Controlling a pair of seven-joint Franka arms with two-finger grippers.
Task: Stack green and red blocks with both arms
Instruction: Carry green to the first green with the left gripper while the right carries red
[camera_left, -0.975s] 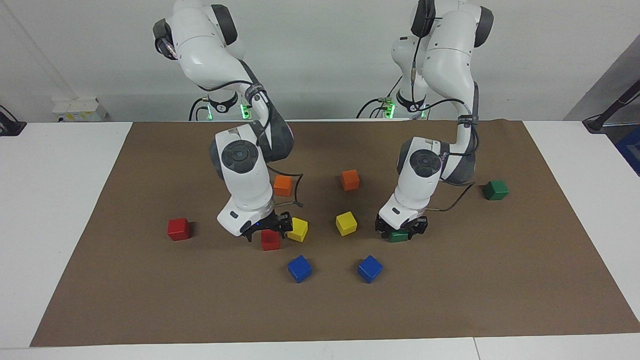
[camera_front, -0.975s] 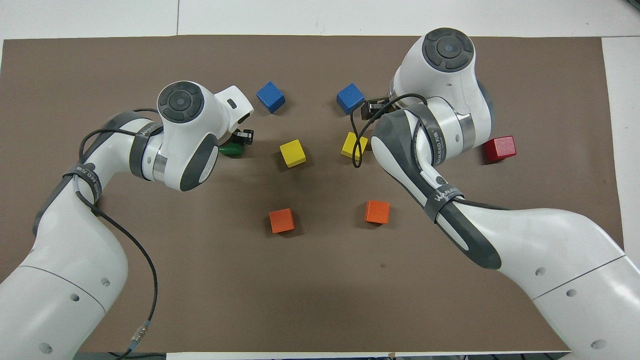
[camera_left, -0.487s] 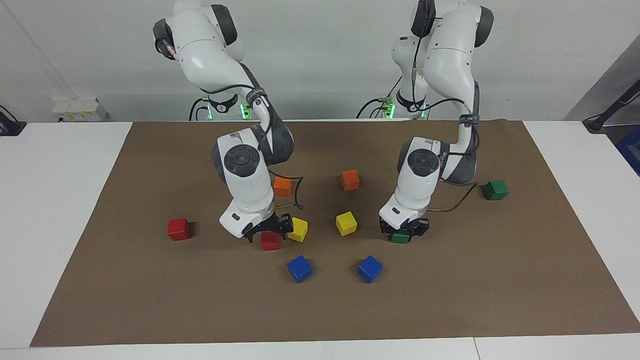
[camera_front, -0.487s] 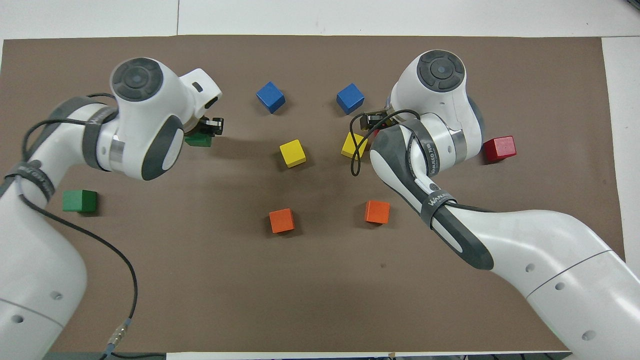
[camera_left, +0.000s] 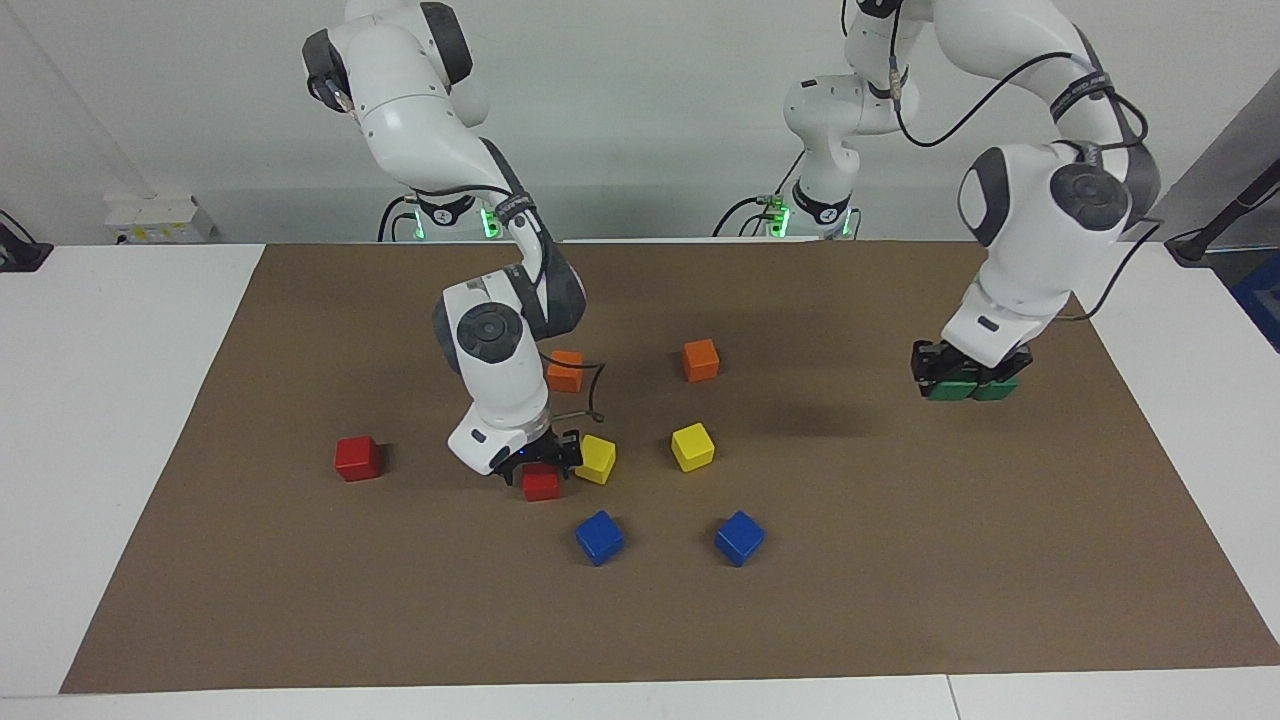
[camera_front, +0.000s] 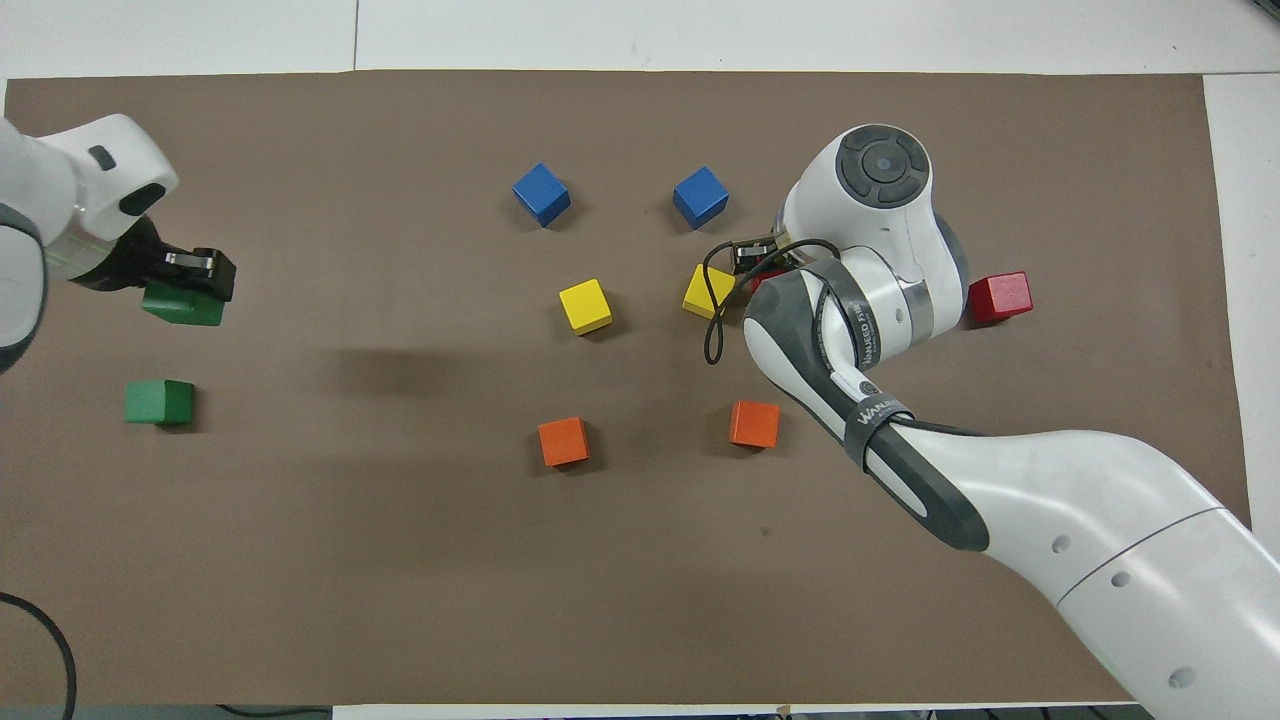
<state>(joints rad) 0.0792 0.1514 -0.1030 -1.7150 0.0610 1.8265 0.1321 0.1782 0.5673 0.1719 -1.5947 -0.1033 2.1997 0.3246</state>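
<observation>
While the left gripper (camera_left: 968, 377) hangs in the air toward the left arm's end of the brown mat (camera_left: 900, 560), it is clamped on a green block (camera_front: 182, 303), and the second green block (camera_front: 159, 401) lies on the mat close below it; in the facing view the two green blocks overlap, so whether they touch cannot be told. The right gripper (camera_left: 538, 466) is down at the mat with its fingers around a red block (camera_left: 541, 483) that rests on the mat; whether the fingers actually press the block cannot be told. Just beside that gripper, toward the left arm's end, sits a yellow cube (camera_left: 598, 459), almost against the red block. The other red block (camera_left: 357, 458) lies well apart from the right gripper, toward the right arm's end. A second yellow cube (camera_left: 692, 446), two blue cubes (camera_left: 599, 537) (camera_left: 739, 537) and two orange cubes (camera_left: 565, 371) (camera_left: 701, 360) lie between the two grippers.
</observation>
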